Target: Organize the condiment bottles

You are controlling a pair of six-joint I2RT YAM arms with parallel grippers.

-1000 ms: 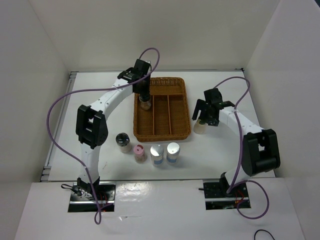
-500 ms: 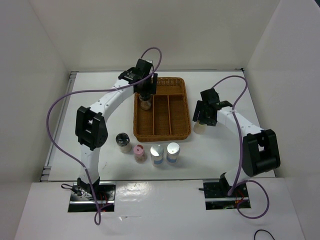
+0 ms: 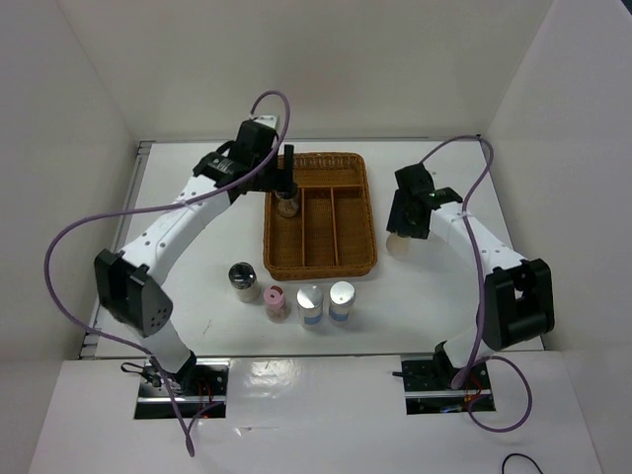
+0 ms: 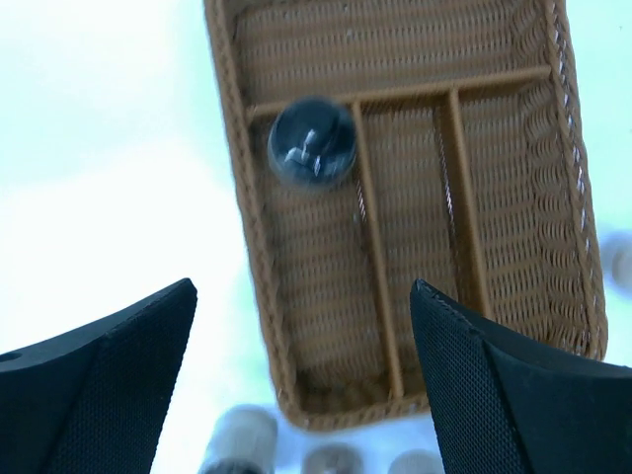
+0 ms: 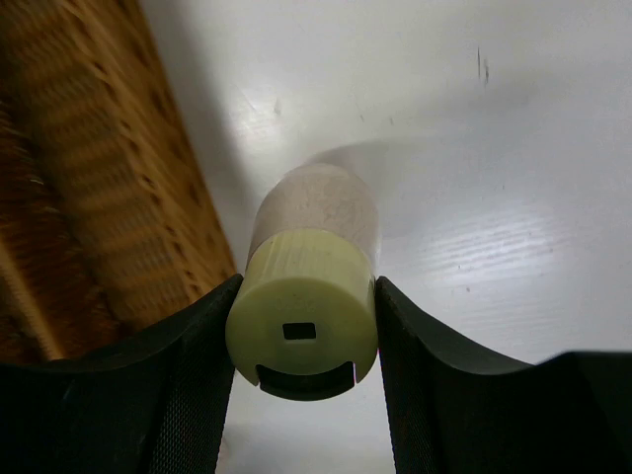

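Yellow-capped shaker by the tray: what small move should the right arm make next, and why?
Probably lift the shaker straight up. The right pincer is shut on its cap, and it is held just above the table beside the tray, so its base would need to clear the wicker rim before it can move across.

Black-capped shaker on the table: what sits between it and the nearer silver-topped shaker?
Only the pink-capped shaker stands between the black-capped shaker and the silver-topped shaker, as the top view shows.
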